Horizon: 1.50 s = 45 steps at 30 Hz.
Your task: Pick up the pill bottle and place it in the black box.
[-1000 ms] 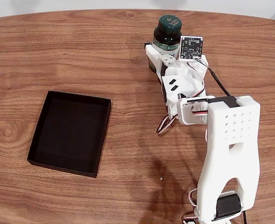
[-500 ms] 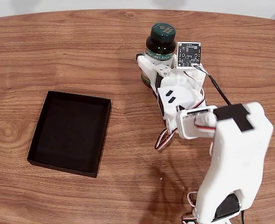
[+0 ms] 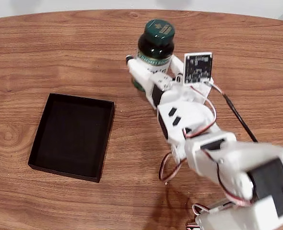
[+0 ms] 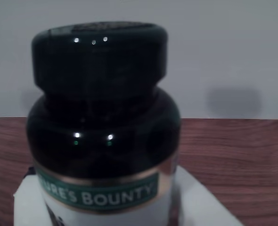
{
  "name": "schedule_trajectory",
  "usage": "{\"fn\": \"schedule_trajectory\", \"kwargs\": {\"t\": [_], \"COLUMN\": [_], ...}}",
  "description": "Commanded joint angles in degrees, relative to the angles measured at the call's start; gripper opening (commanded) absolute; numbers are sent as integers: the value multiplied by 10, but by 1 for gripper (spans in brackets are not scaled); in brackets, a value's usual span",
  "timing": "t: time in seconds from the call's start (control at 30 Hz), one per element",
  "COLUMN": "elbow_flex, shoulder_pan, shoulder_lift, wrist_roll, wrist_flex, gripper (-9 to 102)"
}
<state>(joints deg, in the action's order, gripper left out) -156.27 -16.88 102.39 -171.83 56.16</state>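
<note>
Wood-grain brown table (image 3: 60,52) carries the whole scene in the fixed view; the white arm (image 3: 213,153) reaches from the lower right corner up toward the table's far middle, its gripper (image 3: 148,76) closed around the pill bottle (image 3: 155,45), white fingers (image 3: 139,72) pressed against the bottle's lower body on either side; the bottle stands roughly upright in that grasp, dark green cap uppermost, its label band partly showing above the fingers; its base hangs clear above the table; a small square circuit board (image 3: 198,68) sits on the wrist just right of the bottle, with red and white wires looping below; the black box (image 3: 72,136) lies flat on the table well apart to the lower left, its dark floor bare; in the wrist view the pill bottle (image 4: 101,127) looms close, glossy dark shoulders, ribbed cap above, a green band reading "URE'S BOUNTY" below, a white finger (image 4: 30,205) edging in at the bottom left.
</note>
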Motion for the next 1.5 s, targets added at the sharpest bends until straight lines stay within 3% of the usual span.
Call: {"fn": "schedule_trajectory", "kwargs": {"t": [0.0, 0.27, 0.63, 1.13, 1.47], "elbow_flex": [-40, -133, -161, -82, -1], "shoulder_pan": [-27, -98, -182, -256, -300], "shoulder_lift": [129, 233, 239, 122, -22], "wrist_roll": [-10, -25, -30, -32, -33], "wrist_flex": [-5, -33, -33, -18, 61], "gripper": [15, 15, 14, 13, 13]}}
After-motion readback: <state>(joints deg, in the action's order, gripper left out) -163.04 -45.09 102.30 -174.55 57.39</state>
